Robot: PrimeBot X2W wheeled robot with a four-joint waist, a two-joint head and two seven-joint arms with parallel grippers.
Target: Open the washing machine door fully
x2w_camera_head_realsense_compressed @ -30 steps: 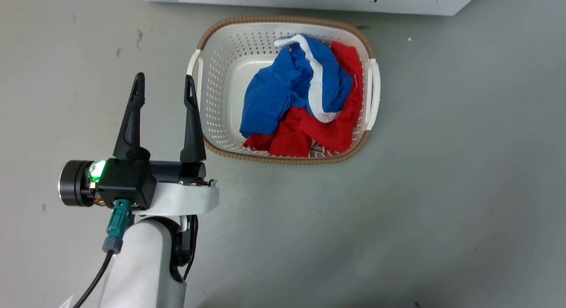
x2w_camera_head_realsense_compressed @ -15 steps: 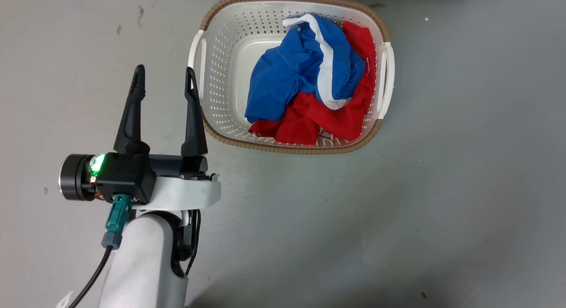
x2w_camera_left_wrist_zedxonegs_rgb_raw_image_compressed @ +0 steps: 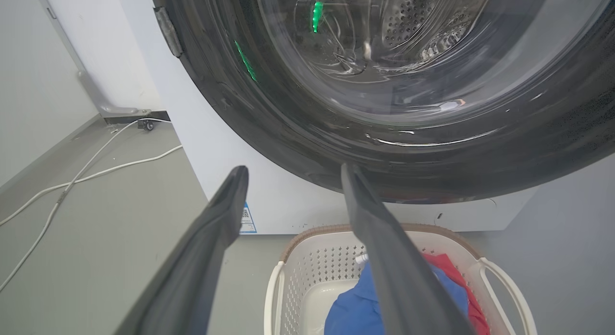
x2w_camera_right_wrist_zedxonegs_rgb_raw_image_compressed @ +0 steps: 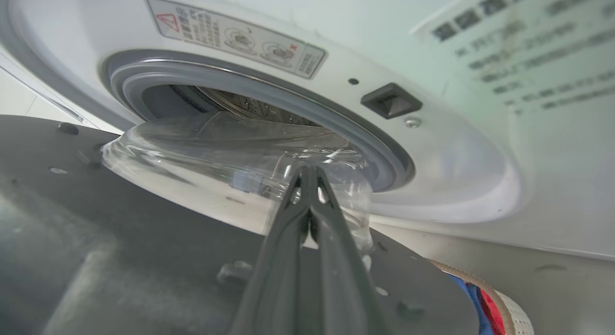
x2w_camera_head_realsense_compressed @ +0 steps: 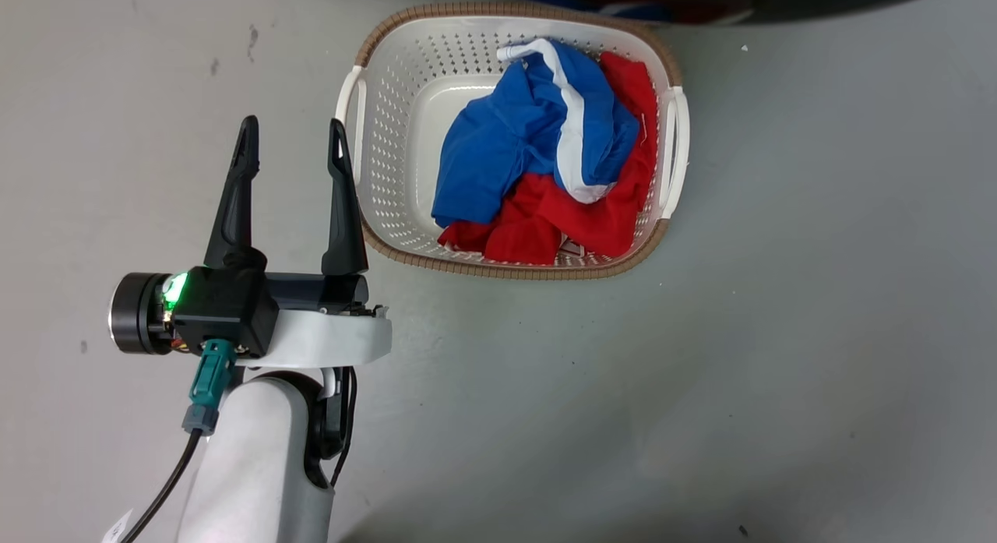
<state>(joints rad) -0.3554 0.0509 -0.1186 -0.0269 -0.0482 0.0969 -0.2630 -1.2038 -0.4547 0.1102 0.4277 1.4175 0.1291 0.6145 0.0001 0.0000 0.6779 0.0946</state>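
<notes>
My left claw [x2w_camera_head_realsense_compressed: 292, 134] hangs wide, nothing between its fingers, above the grey floor [x2w_camera_head_realsense_compressed: 701, 371] just left of the basket [x2w_camera_head_realsense_compressed: 354, 138]. The basket holds a blue cloth [x2w_camera_head_realsense_compressed: 491, 153] lying over a red one [x2w_camera_head_realsense_compressed: 576, 216]. In the left wrist view the same claw points at the lower rim of the door [x2w_camera_left_wrist_zedxonegs_rgb_raw_image_compressed: 298, 133], apart from it. The door's black disc hangs over the far end of the basket, with the white machine [x2w_camera_left_wrist_zedxonegs_rgb_raw_image_compressed: 226, 147] behind it and a blue label [x2w_camera_left_wrist_zedxonegs_rgb_raw_image_compressed: 246, 219] low on the machine's front. White cables [x2w_camera_left_wrist_zedxonegs_rgb_raw_image_compressed: 96, 167] trail across the floor at the left.

My right claw [x2w_camera_right_wrist_zedxonegs_rgb_raw_image_compressed: 307, 170] is pressed narrow, its fingertips together and holding nothing, in front of the door's glass bowl [x2w_camera_right_wrist_zedxonegs_rgb_raw_image_compressed: 192, 167]. I cannot tell whether it touches the glass. The door stands partly open: the bowl is swung out of the grey gasket [x2w_camera_right_wrist_zedxonegs_rgb_raw_image_compressed: 269, 87], close to the opening, and the latch hole [x2w_camera_right_wrist_zedxonegs_rgb_raw_image_compressed: 391, 100] on the machine's face is uncovered.
</notes>
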